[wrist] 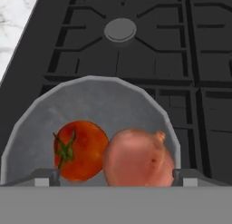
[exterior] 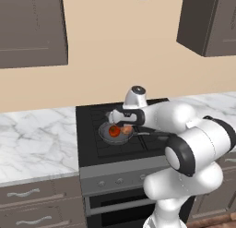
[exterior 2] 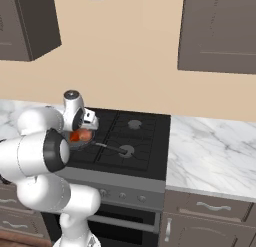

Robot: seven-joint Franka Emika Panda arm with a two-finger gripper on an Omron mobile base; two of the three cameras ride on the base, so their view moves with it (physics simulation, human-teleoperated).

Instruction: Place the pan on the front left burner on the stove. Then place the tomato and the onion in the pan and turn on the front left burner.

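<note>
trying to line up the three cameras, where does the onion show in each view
Left base view: the onion lies in the pan, right of the tomato, just under the gripper.
Right base view: a pale patch at the pan's spot, largely hidden by the arm.
Hand view: lower centre, right of the tomato.
Shared landmark: the pan on the stove.

Red tomato (wrist: pixel 79 150) and pale onion (wrist: pixel 138 158) lie touching (side by side) in the grey pan (wrist: pixel 97 103).

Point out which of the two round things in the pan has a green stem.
The tomato: the deeper red one, left of the paler pink onion in the hand view, wearing a green stem.
</note>
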